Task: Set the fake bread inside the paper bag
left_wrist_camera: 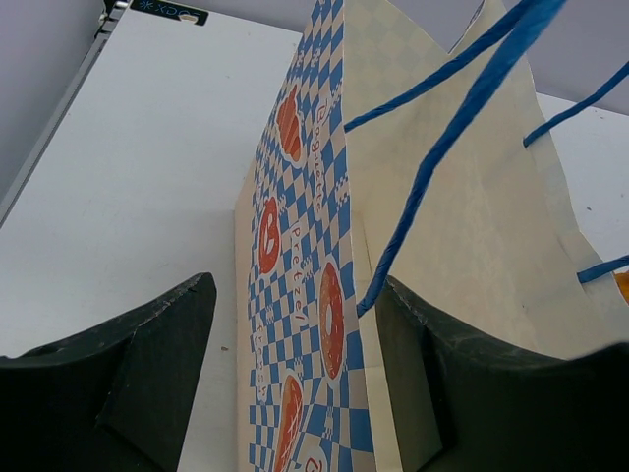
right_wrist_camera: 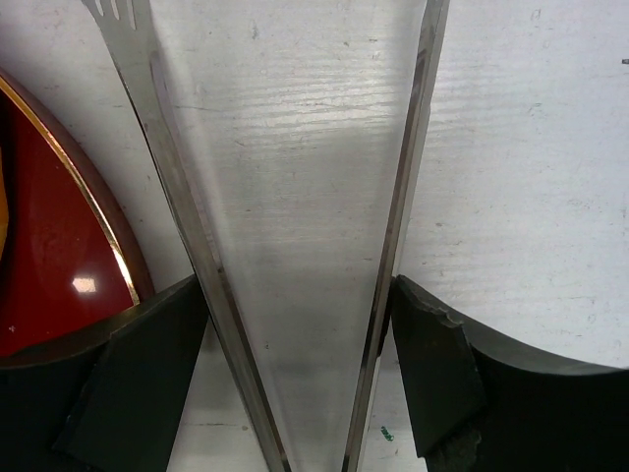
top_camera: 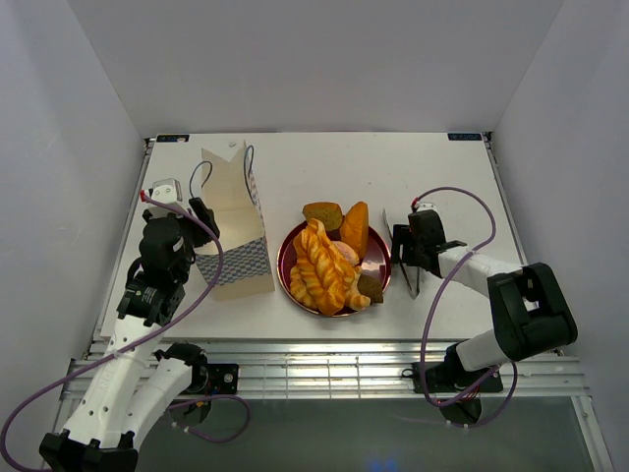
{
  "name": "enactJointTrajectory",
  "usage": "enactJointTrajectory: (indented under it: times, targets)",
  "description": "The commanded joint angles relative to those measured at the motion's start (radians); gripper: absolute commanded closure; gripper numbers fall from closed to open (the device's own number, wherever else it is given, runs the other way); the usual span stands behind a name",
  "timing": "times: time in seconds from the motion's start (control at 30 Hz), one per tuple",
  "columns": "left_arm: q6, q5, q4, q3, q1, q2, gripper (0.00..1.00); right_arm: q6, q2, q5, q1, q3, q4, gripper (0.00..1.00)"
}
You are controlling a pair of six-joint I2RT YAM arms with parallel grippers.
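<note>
Tongs (right_wrist_camera: 172, 197) pinched by right gripper (right_wrist_camera: 295, 295) beside plate (top_camera: 282, 262) of fake bread (top_camera: 324, 261); paper bag (top_camera: 236, 236) edge straddled by left gripper (left_wrist_camera: 295, 290), grip unclear.

The paper bag (top_camera: 236, 221) is standing near the table's (top_camera: 324, 157) left edge, with the plate (top_camera: 286, 258) sitting just right of it. The fake bread (top_camera: 324, 265) is lying on the plate, seemingly overhanging its far rim. The tongs (top_camera: 413, 270) are lying just right of the plate.

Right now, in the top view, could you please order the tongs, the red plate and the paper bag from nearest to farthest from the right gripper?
1. Tongs: between the right gripper's fingers.
2. Red plate: just left of it.
3. Paper bag: far left, beyond the plate.
</note>
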Motion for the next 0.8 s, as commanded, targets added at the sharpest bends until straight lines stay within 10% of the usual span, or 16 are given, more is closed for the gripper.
enactJointTrajectory:
  times: [0.0, 0.77]
  targets:
    - [0.008, 0.021, -0.005, -0.006, -0.002, -0.005, 0.24, 0.021, 0.0, 0.005, 0.005, -0.015, -0.023, 0.21]
    - [0.011, 0.018, -0.005, -0.011, -0.004, -0.008, 0.24, 0.027, -0.091, 0.001, 0.005, 0.051, -0.155, 0.32]
